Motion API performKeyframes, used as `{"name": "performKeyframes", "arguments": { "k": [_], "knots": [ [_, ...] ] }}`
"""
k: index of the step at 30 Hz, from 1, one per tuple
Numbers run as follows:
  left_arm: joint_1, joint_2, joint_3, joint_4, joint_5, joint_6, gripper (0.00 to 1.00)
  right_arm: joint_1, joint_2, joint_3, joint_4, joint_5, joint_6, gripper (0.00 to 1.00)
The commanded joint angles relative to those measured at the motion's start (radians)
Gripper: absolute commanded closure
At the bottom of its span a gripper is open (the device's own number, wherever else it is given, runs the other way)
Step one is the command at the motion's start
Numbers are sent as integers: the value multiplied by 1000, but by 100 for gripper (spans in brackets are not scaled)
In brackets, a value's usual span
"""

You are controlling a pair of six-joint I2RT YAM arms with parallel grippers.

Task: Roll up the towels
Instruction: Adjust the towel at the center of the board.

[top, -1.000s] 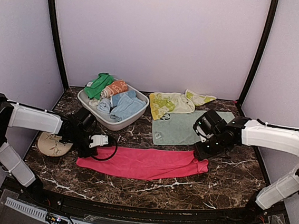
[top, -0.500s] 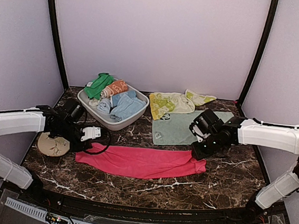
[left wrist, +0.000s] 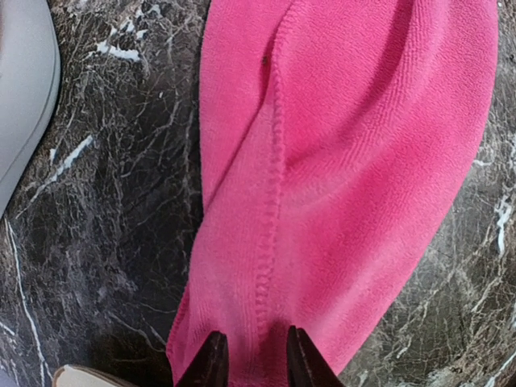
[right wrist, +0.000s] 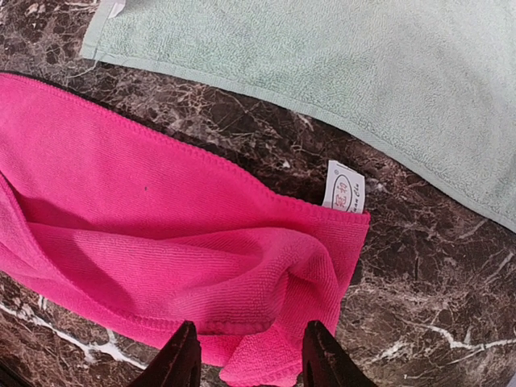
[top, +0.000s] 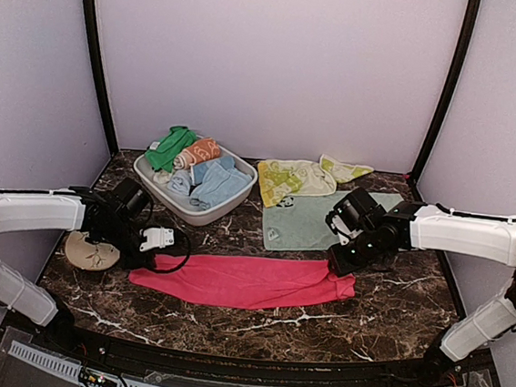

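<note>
Left claw [left wrist: 255,337] sits over the left end of the hot-pink towel [left wrist: 347,161], jaws a sliver apart with the hem running between them. Pinching or loose, I can't tell. Right claw [right wrist: 251,332] straddles the bunched right corner, jaws wider, grip just as unclear. The towel lies stretched across the marble table [left wrist: 105,201], just beside the pale mint towel [right wrist: 363,72].

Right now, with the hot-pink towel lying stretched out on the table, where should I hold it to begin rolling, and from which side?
Probably the narrow left end of the hot-pink towel, at its short hem, coming down from above. The towel lies long and that end is fairly flat, while the right end, by the white label, is bunched into folds.
</note>
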Motion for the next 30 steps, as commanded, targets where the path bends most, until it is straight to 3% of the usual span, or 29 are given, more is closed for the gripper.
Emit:
{"name": "performKeyframes", "arguments": {
  "k": [1, 4, 9, 30],
  "knots": [
    [5, 12, -15, 82, -30, 5, 71, 9, -22, -8, 3, 9, 13, 56],
    [5, 41, -8, 121, -33, 12, 73, 8, -30, -17, 6, 15, 16, 56],
    [5, 88, 37, 94, -19, 9, 100, 7, -22, -10, 5, 11, 12, 56],
    [5, -16, 114, -43, -17, -8, 100, 1, -21, 6, -11, 52, -100, 55]
  ]
}}
